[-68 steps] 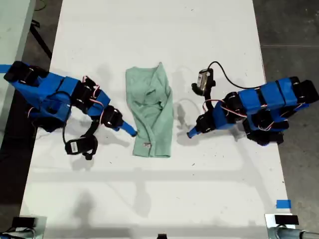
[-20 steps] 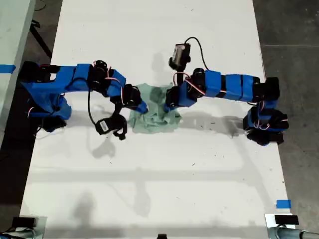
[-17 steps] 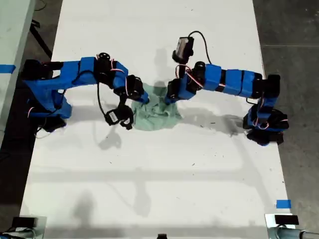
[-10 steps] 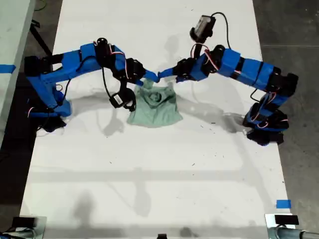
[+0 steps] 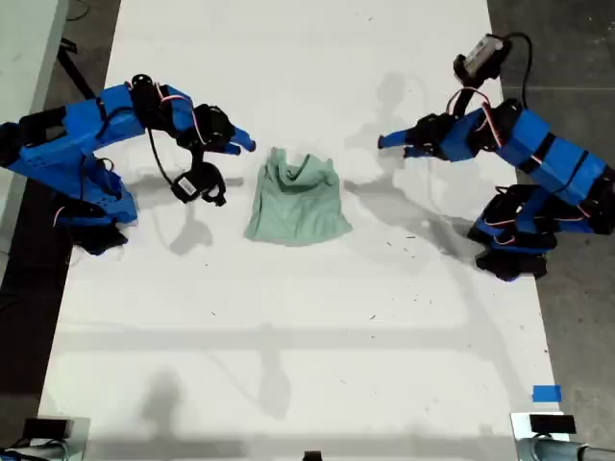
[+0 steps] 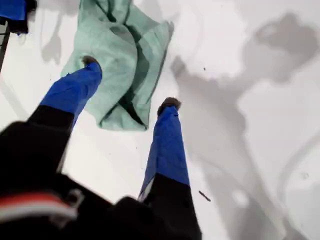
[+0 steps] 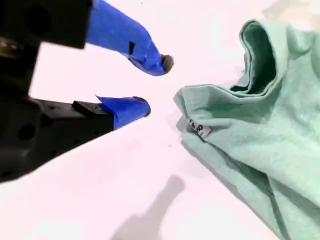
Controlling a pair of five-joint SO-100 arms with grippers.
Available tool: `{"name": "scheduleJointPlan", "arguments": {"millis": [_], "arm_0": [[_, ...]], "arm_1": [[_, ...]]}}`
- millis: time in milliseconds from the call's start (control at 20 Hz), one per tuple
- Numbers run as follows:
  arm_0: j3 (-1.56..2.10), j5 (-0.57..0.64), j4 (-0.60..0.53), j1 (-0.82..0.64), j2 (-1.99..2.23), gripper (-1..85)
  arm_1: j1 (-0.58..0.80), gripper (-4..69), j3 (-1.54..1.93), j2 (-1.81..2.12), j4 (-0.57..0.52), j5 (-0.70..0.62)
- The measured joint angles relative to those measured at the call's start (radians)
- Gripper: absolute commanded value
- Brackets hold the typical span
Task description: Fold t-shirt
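Observation:
The pale mint-green t-shirt (image 5: 297,202) lies folded into a small bundle at the middle of the white table, with a raised fold along its far edge. In the exterior view my first gripper (image 5: 385,142) hovers open off the bundle's upper right, clear of the cloth. My second gripper (image 5: 247,146) hangs open off its upper left, just short of the cloth. The first wrist view looks past both fingers (image 6: 169,104) at the t-shirt (image 6: 120,50). In the second wrist view the t-shirt (image 7: 260,130) shows a small white label (image 7: 199,129) at its near corner.
The white table (image 5: 307,336) runs on toward the exterior view's bottom, with dark floor along both sides. A blue tape mark (image 5: 546,393) sits at the exterior view's lower right. The arm bases (image 5: 514,245) stand at the table's side edges.
Both grippers closed on the t-shirt's near end, carried it over to the far end, then let go. They have opened and drawn apart, away from the bundle.

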Motion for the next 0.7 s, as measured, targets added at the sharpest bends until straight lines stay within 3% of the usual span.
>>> {"name": "scheduleJointPlan", "arguments": {"millis": [100, 200, 300, 550, 650, 700], "arm_0": [[0.218, -0.020, -0.044, 0.008, 0.184, 3.9], [0.430, -0.061, -0.052, 0.040, 0.407, 0.0], [0.632, -0.110, -0.046, 0.086, 0.670, 0.0], [0.882, -0.225, 0.245, 0.114, 1.308, 0.0], [0.913, -0.281, 0.318, 0.156, 1.384, 0.0], [0.933, -0.293, 0.318, 0.176, 1.385, 0.0]], "arm_1": [[-0.014, 19.6, 0.146, 0.166, 0.043, 0.035], [-0.034, 9.9, 0.284, 0.383, 0.091, 0.072], [-0.077, 8.0, 0.399, 0.612, 0.152, 0.129], [-0.206, 9.1, 0.509, 0.887, 0.209, 0.178], [-0.247, -1.7, 0.517, 0.916, 0.221, 0.213], [-0.279, -1.6, 0.532, 0.933, 0.224, 0.239]]}}
